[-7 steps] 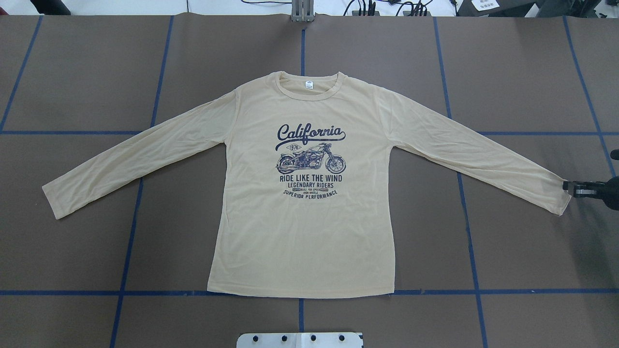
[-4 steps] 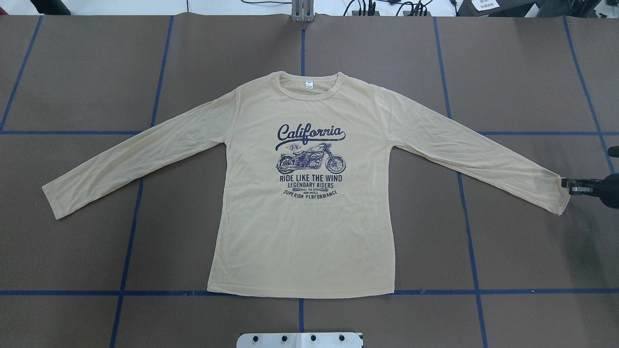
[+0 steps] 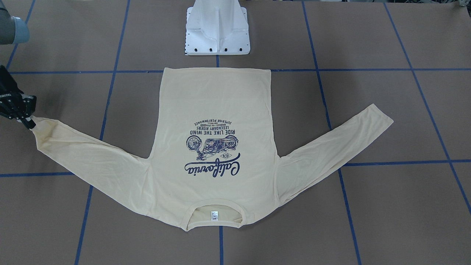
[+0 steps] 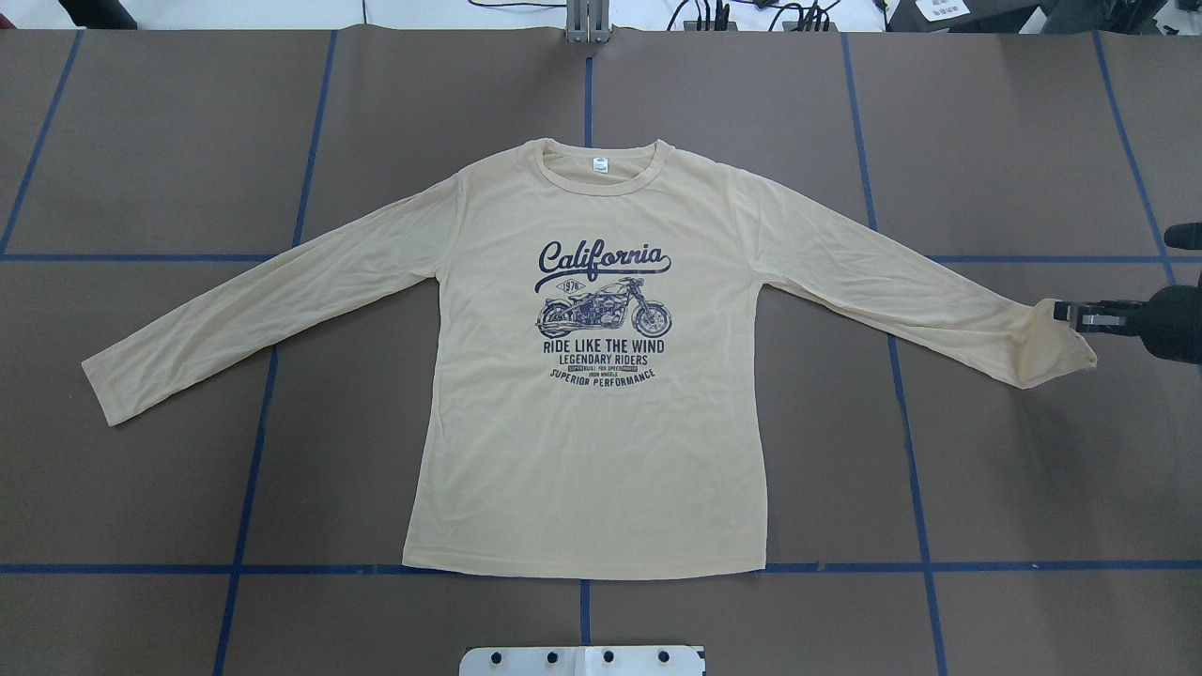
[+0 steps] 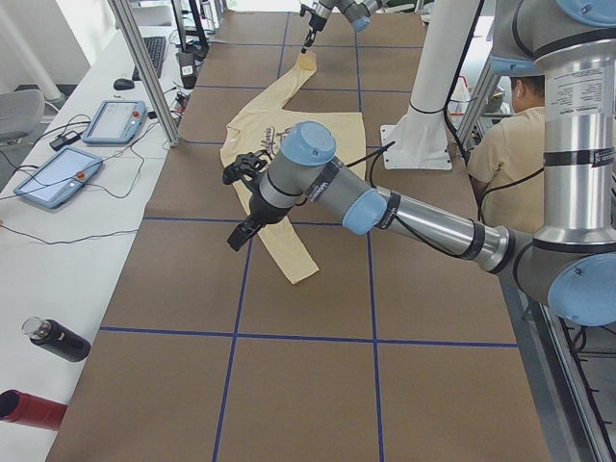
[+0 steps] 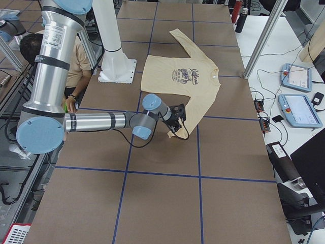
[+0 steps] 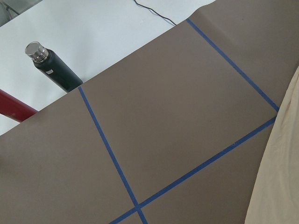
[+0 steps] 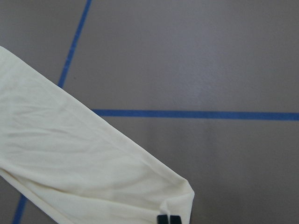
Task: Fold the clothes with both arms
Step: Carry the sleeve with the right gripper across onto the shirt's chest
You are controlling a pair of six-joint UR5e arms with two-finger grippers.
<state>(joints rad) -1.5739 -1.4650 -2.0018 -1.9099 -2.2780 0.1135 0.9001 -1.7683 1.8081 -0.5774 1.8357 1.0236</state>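
Navy print on the T-shirt [image 4: 582, 469]: "California", "RIDE LIKE THE WIND", "LEGENDARY RIDERS", "SUPERIOR PERFORMANCE"

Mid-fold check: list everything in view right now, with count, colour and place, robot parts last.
T-shirt: one, pale cream-yellow with navy print, spread print-up mid-table, one cuff bunched.
Table: one, brown with a blue tape grid, under the shirt.
Pedestal base: one, white, on the table's robot side, just beyond the hem.
Bottles: two, one black and one red, on the white surface beside the table near its left end.
Teach pendants: two, grey with blue screens, on that same white surface.
Operator: one, tan shirt, seated behind the robot.
Left gripper: one, black, above the table by the free sleeve; open.
Right gripper: one, black, shut on the bunched cuff.
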